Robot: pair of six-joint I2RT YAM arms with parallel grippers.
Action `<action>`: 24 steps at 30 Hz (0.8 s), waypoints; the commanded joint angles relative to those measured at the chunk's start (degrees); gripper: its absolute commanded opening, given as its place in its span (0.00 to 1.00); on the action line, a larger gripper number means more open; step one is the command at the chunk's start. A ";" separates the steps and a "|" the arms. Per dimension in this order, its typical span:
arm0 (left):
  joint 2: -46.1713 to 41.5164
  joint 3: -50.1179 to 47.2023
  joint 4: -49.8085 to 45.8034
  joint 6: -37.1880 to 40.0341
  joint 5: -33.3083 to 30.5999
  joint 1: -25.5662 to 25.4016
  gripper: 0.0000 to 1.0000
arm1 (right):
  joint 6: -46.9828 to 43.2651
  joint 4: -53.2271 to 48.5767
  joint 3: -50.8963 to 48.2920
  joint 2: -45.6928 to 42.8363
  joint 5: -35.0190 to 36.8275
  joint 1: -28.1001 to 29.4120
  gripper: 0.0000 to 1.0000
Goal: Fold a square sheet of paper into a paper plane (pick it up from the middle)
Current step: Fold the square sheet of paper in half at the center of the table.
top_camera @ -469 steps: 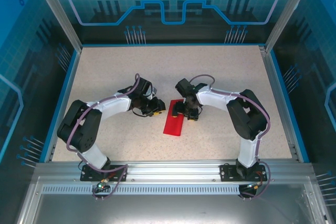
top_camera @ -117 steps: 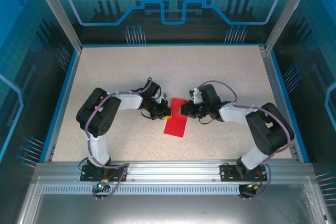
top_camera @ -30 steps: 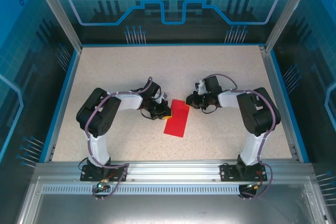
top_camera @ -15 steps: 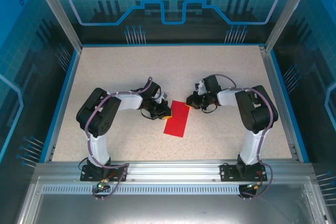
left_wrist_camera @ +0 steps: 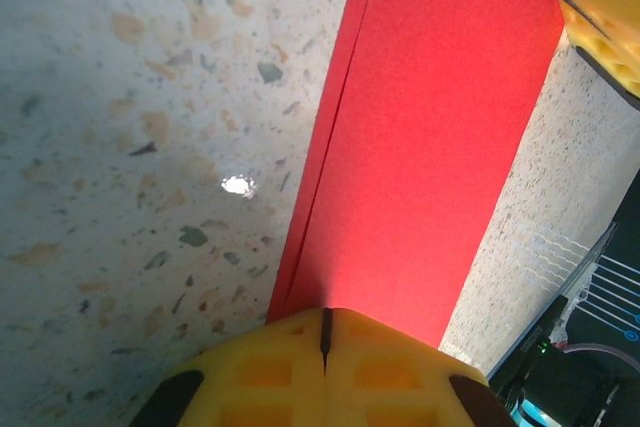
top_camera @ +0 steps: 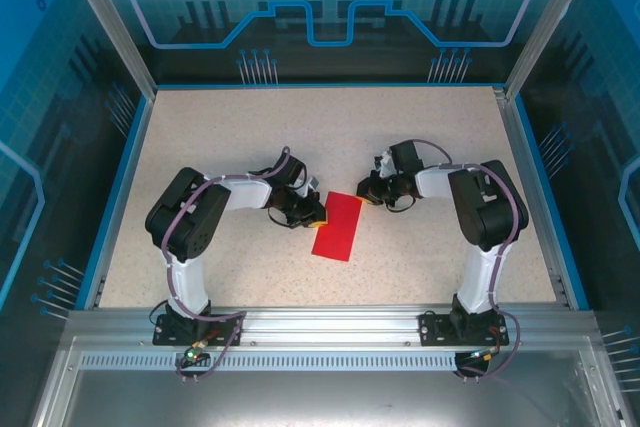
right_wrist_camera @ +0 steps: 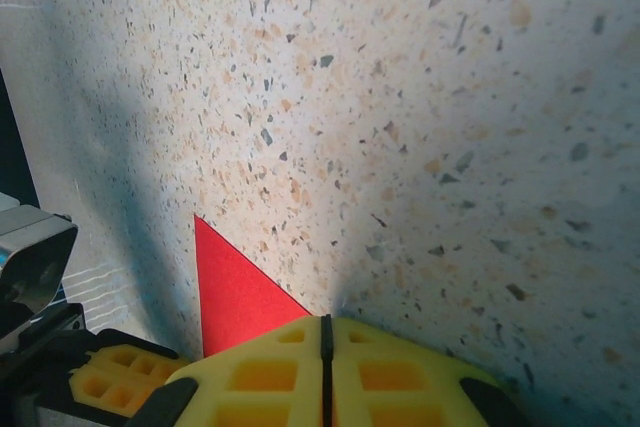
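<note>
Both closed, empty: my left end effector is pinning the square sheet of paper, right end effector at its corner; slipping could skew creases.

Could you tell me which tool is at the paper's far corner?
The right tool, at the far right corner of the folded red paper; the left tool sits on its left edge.

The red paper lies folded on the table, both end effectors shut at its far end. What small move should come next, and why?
Probably the right end effector should nudge the far corner of the red paper inward, to begin a nose fold. Its shut tips sit at that corner, while the left end effector, also shut, sits at the opposite edge and can pin it.
</note>
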 commanded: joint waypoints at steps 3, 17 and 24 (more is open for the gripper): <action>4.13 -3.71 -8.79 1.48 -7.42 -0.86 0.00 | 0.91 -4.34 1.36 2.68 1.95 -0.67 0.08; 4.04 -3.62 -8.67 1.23 -7.36 -0.86 0.00 | 1.68 -6.35 3.71 2.69 0.37 -0.69 0.09; 4.06 -3.66 -8.67 1.34 -7.36 -0.86 0.00 | 1.83 -5.85 2.52 4.08 2.45 -1.15 0.08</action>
